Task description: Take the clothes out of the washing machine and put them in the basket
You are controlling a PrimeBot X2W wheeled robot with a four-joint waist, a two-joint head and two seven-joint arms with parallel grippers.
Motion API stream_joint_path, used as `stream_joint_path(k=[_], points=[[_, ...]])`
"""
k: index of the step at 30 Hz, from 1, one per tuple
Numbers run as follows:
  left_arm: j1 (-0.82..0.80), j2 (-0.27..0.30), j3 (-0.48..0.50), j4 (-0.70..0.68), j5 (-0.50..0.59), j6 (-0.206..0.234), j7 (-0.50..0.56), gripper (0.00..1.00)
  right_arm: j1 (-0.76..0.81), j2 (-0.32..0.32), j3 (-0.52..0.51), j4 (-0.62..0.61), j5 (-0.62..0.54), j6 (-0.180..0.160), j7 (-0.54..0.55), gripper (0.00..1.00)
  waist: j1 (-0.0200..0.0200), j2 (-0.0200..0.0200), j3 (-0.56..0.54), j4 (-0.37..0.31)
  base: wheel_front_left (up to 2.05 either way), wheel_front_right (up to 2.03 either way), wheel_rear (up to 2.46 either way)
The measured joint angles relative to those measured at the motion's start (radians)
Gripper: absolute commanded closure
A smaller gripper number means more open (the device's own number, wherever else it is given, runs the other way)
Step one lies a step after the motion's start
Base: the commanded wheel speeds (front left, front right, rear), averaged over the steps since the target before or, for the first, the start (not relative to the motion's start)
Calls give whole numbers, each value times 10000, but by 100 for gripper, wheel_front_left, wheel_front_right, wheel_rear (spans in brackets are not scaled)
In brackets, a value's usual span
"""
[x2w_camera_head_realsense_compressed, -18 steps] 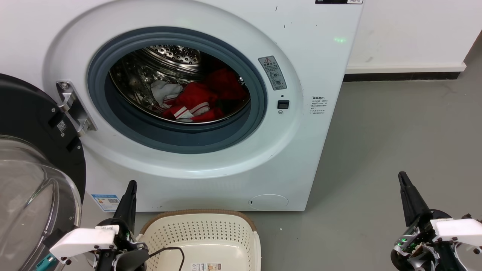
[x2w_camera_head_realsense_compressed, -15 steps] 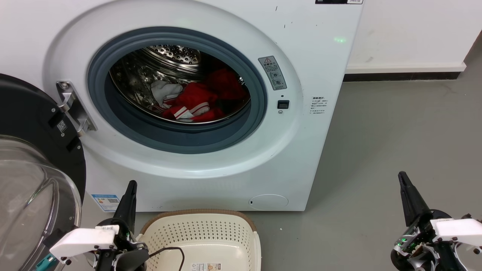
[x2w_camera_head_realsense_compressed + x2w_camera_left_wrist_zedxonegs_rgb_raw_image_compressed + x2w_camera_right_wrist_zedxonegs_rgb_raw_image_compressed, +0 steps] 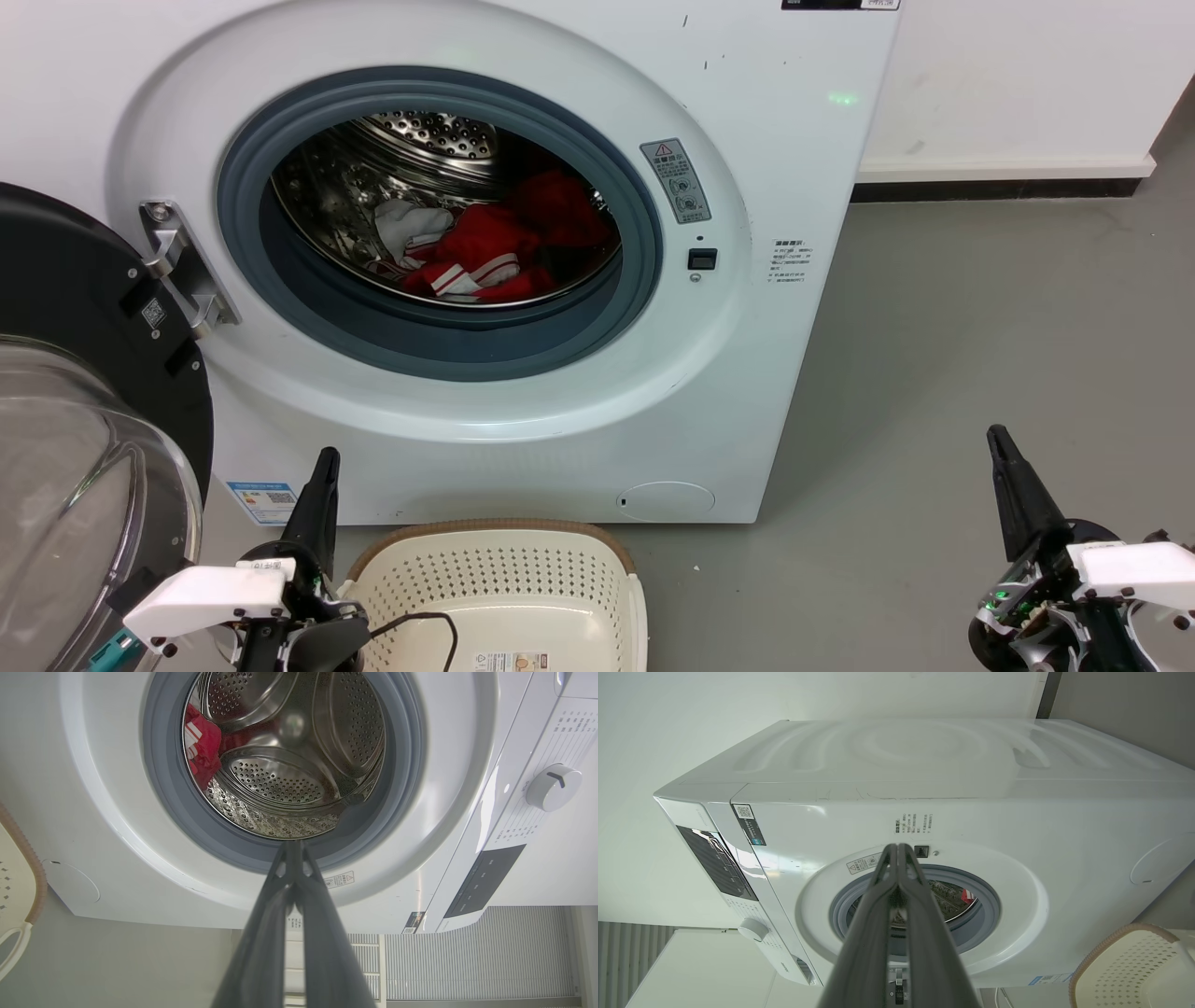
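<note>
The white washing machine (image 3: 523,411) stands in front of me with its door (image 3: 84,411) swung open to the left. Red clothes (image 3: 504,247) with white striped trim and a white piece (image 3: 406,227) lie in the steel drum (image 3: 420,140); a red garment (image 3: 201,749) also appears in the left wrist view. The cream basket (image 3: 504,588) sits on the floor below the machine. My left gripper (image 3: 325,459) is shut and holds nothing, just left of the basket. Far to the right my right gripper (image 3: 997,437) is shut and holds nothing, well above the floor.
Grey floor (image 3: 980,327) stretches to the right of the machine up to a white wall with a dark skirting (image 3: 990,189). The open glass door fills the lower left beside my left arm. A black cable (image 3: 420,621) hangs over the basket's near side.
</note>
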State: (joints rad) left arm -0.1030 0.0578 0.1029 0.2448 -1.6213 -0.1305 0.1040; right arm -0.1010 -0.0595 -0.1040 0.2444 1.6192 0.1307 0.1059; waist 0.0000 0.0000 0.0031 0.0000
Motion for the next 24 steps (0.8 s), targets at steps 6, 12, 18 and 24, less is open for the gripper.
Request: stream_joint_path(k=[6,12,18,24], points=[[0,-2,8,0,8,0,2,100,-3,4,-8,0,-10,0,2,100,0,0,0,0,0,0,0],[226,-52,-100,182,-4,0,-117,0,261,33,71,136,-8,-2,-100,0,-1,0,5,-6,0,0,0],[219,-48,-385,10,240,0,-430,0,261,35,288,-48,-316,-2,-420,0,-1,0,23,-13,0,0,0],[190,-40,-410,-234,1093,0,-706,0,277,36,360,-305,-1210,-2,-708,0,-1,0,34,-14,0,0,0]])
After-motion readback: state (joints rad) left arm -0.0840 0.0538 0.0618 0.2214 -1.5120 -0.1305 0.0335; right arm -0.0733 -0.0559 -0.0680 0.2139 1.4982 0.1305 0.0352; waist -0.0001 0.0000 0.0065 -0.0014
